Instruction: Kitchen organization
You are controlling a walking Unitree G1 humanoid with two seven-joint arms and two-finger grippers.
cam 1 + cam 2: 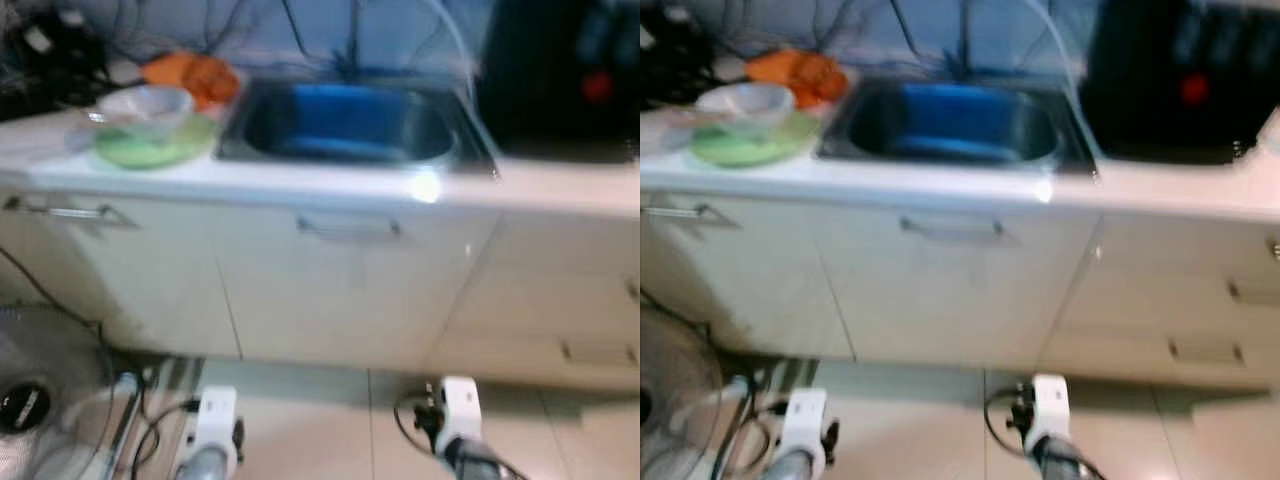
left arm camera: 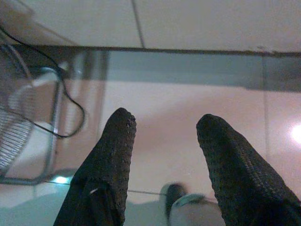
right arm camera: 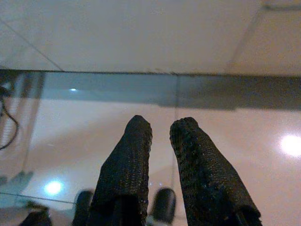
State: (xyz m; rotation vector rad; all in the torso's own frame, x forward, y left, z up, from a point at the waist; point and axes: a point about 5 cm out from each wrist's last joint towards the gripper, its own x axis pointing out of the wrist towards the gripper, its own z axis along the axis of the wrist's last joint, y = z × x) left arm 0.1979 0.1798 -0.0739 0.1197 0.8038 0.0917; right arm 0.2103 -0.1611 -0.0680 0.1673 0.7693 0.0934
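A white counter [image 1: 300, 180] holds a sink [image 1: 345, 125] at 12 o'clock, bowls [image 1: 150, 120] at 10. Both arms hang over the floor: left gripper [image 2: 162, 134] spread, right gripper [image 3: 160, 129] slightly parted.

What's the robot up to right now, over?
Left gripper open, right gripper nearly closed, both empty, low over floor. Clear bowl on green plate beside steel sink. Cabinets shut.

Blurry view of a white counter [image 1: 300, 180] with a steel sink [image 1: 350, 125] set in it, a blue sheen inside. Left of the sink, a clear bowl [image 1: 145, 105] sits on a green plate [image 1: 155, 145], with what looks like an orange cloth [image 1: 195, 75] behind. Cabinet doors [image 1: 340, 290] below, a fan [image 1: 35, 400] at lower left, both arms hanging low over the tiled floor [image 1: 330, 430].
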